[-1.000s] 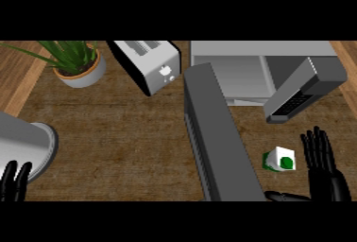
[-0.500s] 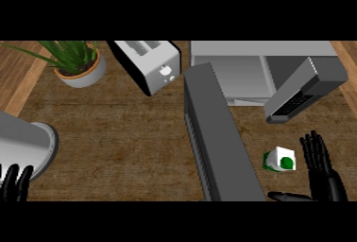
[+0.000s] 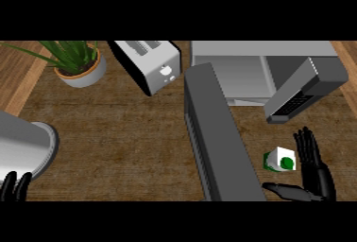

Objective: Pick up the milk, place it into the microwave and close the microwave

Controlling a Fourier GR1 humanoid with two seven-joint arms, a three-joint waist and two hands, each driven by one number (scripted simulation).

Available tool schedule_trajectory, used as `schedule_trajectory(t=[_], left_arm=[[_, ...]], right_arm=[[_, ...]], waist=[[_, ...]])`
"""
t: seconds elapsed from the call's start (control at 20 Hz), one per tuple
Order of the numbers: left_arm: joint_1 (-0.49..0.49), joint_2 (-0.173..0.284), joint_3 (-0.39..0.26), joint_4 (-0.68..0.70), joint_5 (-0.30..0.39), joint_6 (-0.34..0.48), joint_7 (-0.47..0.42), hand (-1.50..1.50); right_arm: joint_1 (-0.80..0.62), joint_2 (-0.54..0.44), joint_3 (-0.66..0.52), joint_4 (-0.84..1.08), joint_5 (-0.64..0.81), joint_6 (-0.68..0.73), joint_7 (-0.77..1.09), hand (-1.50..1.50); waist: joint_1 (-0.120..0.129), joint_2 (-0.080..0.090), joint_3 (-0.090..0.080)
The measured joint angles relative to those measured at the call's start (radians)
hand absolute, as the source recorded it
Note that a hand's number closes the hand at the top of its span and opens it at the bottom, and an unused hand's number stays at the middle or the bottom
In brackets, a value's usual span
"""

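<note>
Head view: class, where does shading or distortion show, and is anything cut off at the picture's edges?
Head view: even light, no glare; microwave door looks stretched by steep perspective; milk carton shows plainly beside the right robot hand; left robot hand is cut off at the lower edge.

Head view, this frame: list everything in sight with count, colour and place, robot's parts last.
Milk carton: one, white and green, counter at lower right, beside the right hand.
Microwave: one, grey, top right, open.
Microwave door: one, dark grey, swung out toward the lower centre.
Toaster: one, silver and black, top centre.
Potted plant: one, green leaves in a grey pot, top left.
Pot: one, grey metal, left edge.
Counter: one, brown wood.
Right hand: one, black, lower right, fingers straight.
Left hand: one, black, lower left corner, resting.
</note>
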Motion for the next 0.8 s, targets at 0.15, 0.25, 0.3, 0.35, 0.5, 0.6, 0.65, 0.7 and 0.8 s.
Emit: schedule_trajectory(t=[0.15, 0.25, 0.3, 0.35, 0.5, 0.6, 0.65, 0.7, 0.8], left_arm=[[-0.013, 0.005, 0.024, 0.014, 0.013, -0.007, 0.000, -1.50], [-0.013, 0.008, 0.030, -0.003, 0.023, -0.010, 0.016, -1.50], [-0.017, 0.005, 0.021, 0.005, 0.013, -0.004, 0.008, -1.50], [-0.014, 0.002, 0.018, 0.003, 0.007, -0.003, 0.009, -1.50], [0.003, -0.003, 0.012, 0.007, 0.001, -0.010, -0.009, -1.50], [0.008, -0.004, -0.003, 0.015, -0.010, -0.007, -0.020, -1.50], [-0.008, -0.005, -0.002, 0.027, -0.013, -0.005, -0.016, -1.50], [-0.013, -0.005, -0.006, 0.022, -0.013, 0.000, -0.006, -1.50], [-0.014, -0.006, -0.014, 0.017, -0.015, 0.004, -0.002, -1.50]], right_arm=[[-0.031, 0.006, -0.019, 0.081, 0.020, -0.050, -0.030, -1.50], [-0.055, -0.003, -0.038, 0.129, 0.030, -0.084, -0.041, -1.50], [-0.072, -0.021, -0.055, 0.164, 0.028, -0.086, -0.053, -1.50], [-0.084, -0.035, -0.068, 0.203, 0.033, -0.093, -0.070, -1.50], [-0.135, -0.055, -0.095, 0.333, 0.048, -0.122, -0.134, -1.50], [-0.178, -0.079, -0.113, 0.427, 0.048, -0.114, -0.177, -1.50], [-0.198, -0.090, -0.121, 0.476, 0.045, -0.096, -0.199, -1.50], [-0.201, -0.092, -0.115, 0.501, 0.047, -0.071, -0.212, -1.50], [-0.209, -0.102, -0.099, 0.537, 0.043, 0.014, -0.223, -1.50]], waist=[[0.001, 0.001, 0.000], [0.001, 0.001, 0.000], [0.002, 0.001, 0.001], [0.002, 0.001, 0.000], [0.005, 0.001, 0.001], [0.006, 0.002, 0.001], [0.006, 0.002, 0.001], [0.005, 0.002, 0.001], [0.007, 0.003, 0.002]])
